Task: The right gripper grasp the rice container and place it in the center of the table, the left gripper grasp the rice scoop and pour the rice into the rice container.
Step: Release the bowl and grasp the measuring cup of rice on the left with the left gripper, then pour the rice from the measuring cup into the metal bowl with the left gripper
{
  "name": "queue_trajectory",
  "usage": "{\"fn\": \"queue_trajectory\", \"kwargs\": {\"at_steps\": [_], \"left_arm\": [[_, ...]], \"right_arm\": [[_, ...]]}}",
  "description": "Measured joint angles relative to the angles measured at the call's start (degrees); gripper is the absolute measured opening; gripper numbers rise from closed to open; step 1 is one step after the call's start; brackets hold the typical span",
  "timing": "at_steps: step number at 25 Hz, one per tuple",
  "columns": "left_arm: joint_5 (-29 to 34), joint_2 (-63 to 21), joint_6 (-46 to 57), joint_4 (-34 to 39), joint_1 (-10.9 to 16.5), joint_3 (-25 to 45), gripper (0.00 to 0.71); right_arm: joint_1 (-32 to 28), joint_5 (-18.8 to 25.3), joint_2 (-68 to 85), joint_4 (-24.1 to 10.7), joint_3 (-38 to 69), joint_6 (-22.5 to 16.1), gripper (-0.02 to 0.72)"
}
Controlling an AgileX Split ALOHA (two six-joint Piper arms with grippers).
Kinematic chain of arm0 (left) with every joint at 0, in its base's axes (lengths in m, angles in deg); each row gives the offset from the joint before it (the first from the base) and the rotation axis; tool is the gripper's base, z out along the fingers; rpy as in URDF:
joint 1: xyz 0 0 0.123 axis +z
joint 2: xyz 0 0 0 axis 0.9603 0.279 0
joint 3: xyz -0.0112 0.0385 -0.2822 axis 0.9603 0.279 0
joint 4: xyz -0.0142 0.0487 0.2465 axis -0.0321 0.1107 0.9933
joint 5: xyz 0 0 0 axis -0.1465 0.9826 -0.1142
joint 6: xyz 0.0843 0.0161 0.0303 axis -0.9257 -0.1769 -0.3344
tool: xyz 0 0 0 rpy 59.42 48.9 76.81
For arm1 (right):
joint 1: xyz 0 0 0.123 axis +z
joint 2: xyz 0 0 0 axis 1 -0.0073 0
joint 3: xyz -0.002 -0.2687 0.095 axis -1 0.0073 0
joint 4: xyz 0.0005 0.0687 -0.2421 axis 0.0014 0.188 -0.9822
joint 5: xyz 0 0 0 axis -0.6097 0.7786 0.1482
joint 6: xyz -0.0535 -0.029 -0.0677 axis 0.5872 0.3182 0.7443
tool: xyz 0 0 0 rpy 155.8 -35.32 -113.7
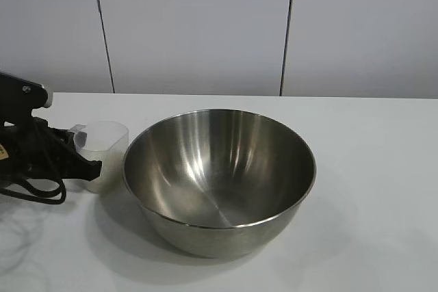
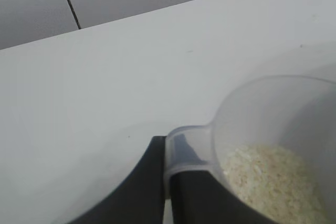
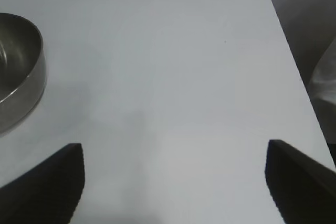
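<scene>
— Two pincers are here, yes? Where is each one?

— The left pincer [image 1: 87, 167] is at the left edge of the bench [image 1: 369, 169]. Its fingers [image 2: 142, 192] are clenched on the tab handle of the rice scoop [image 1: 104, 154]. The right pincer [image 3: 176, 182] is out of the exterior view; its own camera shows the two fingers spread wide over bare bench, grasping nothing.

— And the scoop, is it lifted?

— It looks to stand upright on the bench, just beside the rice container [image 1: 219, 179], at its left. I cannot tell if they touch. The rice [image 2: 273, 179] is inside the scoop, a white heap in the bottom.

— Where is the container?

— It stands upright near the middle of the bench, well apart from the right pincer. Its inside shows only shiny steel.
</scene>
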Motion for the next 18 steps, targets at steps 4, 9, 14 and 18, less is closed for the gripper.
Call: {"fn": "queue_trajectory", "kwargs": {"at_steps": [4, 9, 14, 18], "left_arm": [[1.6, -6.0, -5.4, 0.4, 0.0, -0.1, 0.006], [14.5, -16.5, -18.4, 0.9, 0.0, -2.9, 0.006], [31.5, -25.2, -27.6, 6.1, -3.1, -10.6, 0.006], [44.3, -26.7, -34.8, 8.8, -9.0, -17.8, 0.006]], "right_arm": [[0.0, 0.0, 0.0, 0.0, 0.0, 0.0, 0.639], [0.0, 0.0, 0.0, 0.0, 0.0, 0.0, 0.639], [0.0, 0.0, 0.0, 0.0, 0.0, 0.0, 0.639], [0.0, -0.1, 0.0, 0.0, 0.0, 0.0, 0.639]]}}
